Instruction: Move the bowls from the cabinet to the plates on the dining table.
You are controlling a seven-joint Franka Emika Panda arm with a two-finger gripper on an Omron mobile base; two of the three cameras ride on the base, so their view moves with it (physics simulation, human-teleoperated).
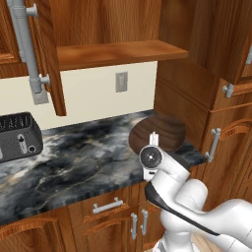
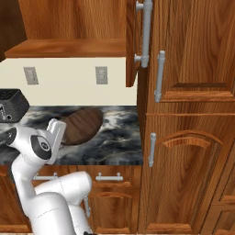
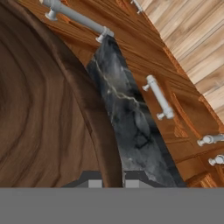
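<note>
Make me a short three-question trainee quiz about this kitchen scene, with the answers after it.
1. True or false: the dark brown wood-like bowl is clamped at its rim by the white arm's two-finger gripper.
2. Which stands at the left end of the black, grey and white marble worktop? A) a kettle B) a dark toaster C) a pan
3. Fill in: the open reddish-brown wall cabinet's visible wooden shelf carries ____ bowls.

Key
1. True: the jaws close on the rim in the hand view.
2. B
3. No
</note>
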